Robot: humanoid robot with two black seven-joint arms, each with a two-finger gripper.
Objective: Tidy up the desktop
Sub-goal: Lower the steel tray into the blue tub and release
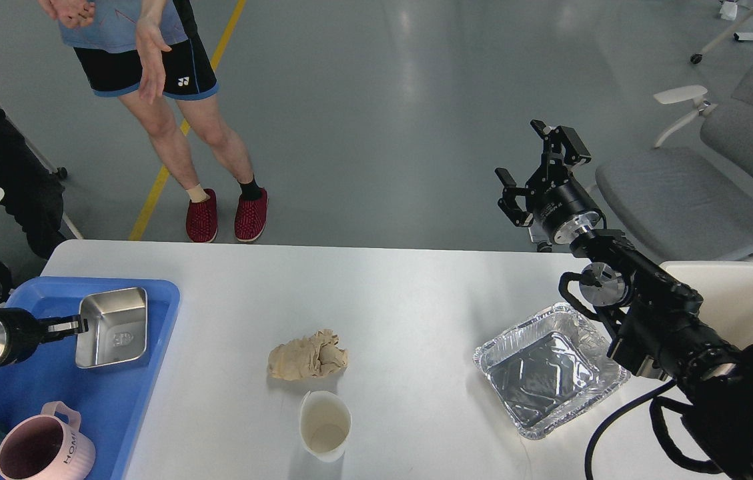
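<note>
Big white desktop [416,293] right in front, filling the middle. On it: crumpled brown paper [307,356], white paper cup [325,425], foil tray [549,380], blue tray [143,373]. Left gripper [76,325] pinching metal dish [113,327] over blue tray. Right gripper [539,167] up high, jaws apart, holding nothing.

Left tool [73,326] pinched closed, low; right tool [539,170] raised, spread wide.

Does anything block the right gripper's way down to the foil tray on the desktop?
Nothing visible does. The right gripper is open, raised beyond the desktop's far edge; the foil tray lies uncovered below its arm, apart from the crumpled paper and cup.
</note>
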